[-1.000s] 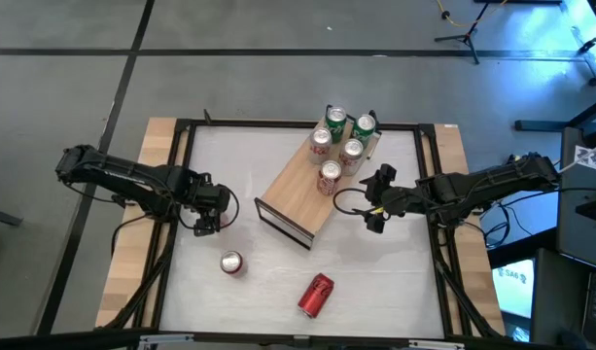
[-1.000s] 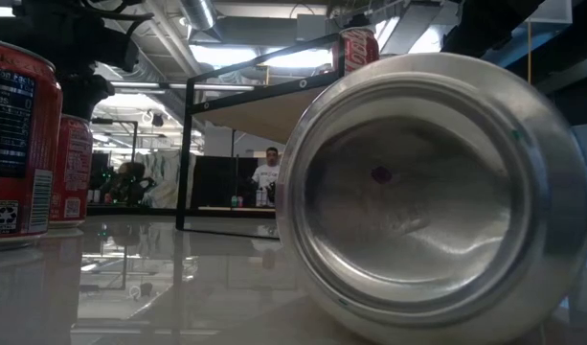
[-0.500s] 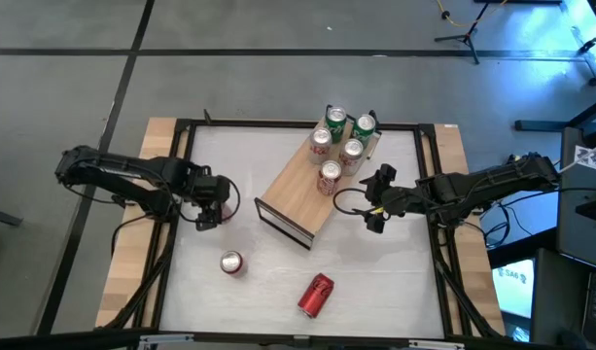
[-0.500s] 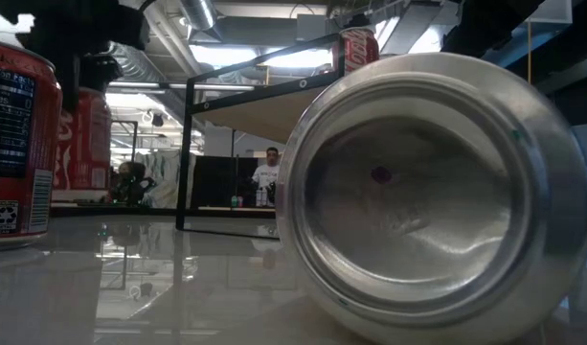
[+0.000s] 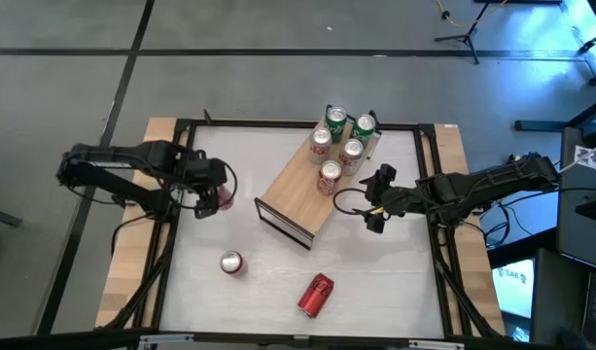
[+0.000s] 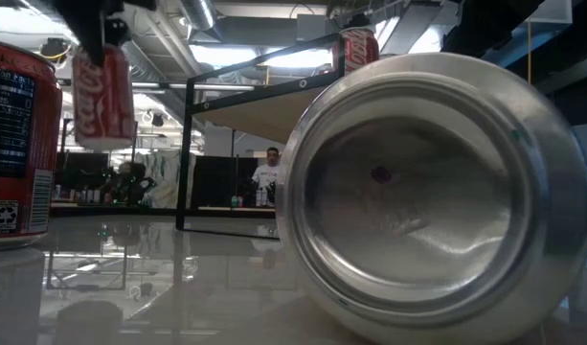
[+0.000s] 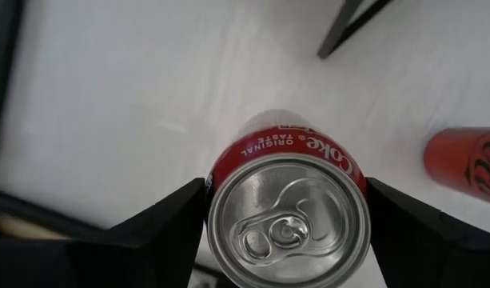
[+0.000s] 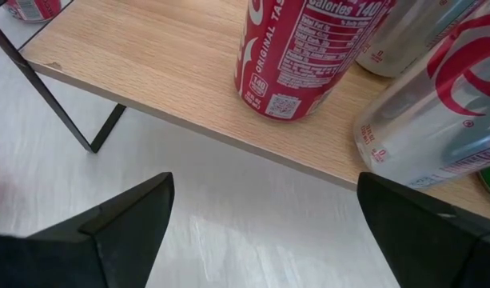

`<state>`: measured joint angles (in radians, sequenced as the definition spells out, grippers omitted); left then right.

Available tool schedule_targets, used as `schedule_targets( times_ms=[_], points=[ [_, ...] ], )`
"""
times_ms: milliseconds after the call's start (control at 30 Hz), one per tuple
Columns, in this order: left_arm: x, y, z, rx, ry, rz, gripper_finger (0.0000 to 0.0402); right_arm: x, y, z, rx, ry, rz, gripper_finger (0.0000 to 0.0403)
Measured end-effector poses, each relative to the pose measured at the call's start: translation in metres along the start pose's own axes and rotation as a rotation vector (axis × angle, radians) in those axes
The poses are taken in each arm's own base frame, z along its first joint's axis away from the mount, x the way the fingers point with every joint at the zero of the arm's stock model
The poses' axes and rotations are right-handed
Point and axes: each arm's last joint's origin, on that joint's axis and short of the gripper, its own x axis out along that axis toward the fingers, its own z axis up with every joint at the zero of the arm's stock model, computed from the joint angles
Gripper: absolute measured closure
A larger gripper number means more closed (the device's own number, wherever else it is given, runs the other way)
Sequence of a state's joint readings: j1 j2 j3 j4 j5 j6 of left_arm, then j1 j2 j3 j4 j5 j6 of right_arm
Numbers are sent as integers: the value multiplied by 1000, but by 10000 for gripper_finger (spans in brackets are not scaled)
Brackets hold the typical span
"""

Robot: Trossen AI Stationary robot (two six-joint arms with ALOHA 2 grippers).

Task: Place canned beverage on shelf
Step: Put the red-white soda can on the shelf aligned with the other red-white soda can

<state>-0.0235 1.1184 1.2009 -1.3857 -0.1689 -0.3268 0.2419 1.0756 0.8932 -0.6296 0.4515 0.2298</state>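
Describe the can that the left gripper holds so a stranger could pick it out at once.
Start at the shelf lying slantwise mid-table, then look toward the left arm. The left gripper is shut on a red cola can, upright and lifted off the table. The other two red cans off the shelf sit on the table, one upright, one on its side.

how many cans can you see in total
8: five upright on the shelf at its far end, one held in the left gripper, one upright on the table, one lying on its side. None seems hidden.
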Motion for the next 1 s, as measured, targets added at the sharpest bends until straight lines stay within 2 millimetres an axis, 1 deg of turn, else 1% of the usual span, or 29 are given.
schedule_targets(
  times_ms=[200, 433, 633, 833, 1000],
  points=[
    [-24, -1, 21, 61, 29, 67, 122, 0, 0, 0, 0, 0, 0, 15],
    [-37, -10, 58, 170, -4, 87, 122, 0, 0, 0, 0, 0, 0, 15],
    [-53, -10, 89, 174, -75, 78, 122, 0, 0, 0, 0, 0, 0, 15],
    [-71, -5, 107, 173, -154, 71, 122, 0, 0, 0, 0, 0, 0, 15],
    [-74, -5, 117, 156, -187, 63, 122, 0, 0, 0, 0, 0, 0, 15]
  ],
)
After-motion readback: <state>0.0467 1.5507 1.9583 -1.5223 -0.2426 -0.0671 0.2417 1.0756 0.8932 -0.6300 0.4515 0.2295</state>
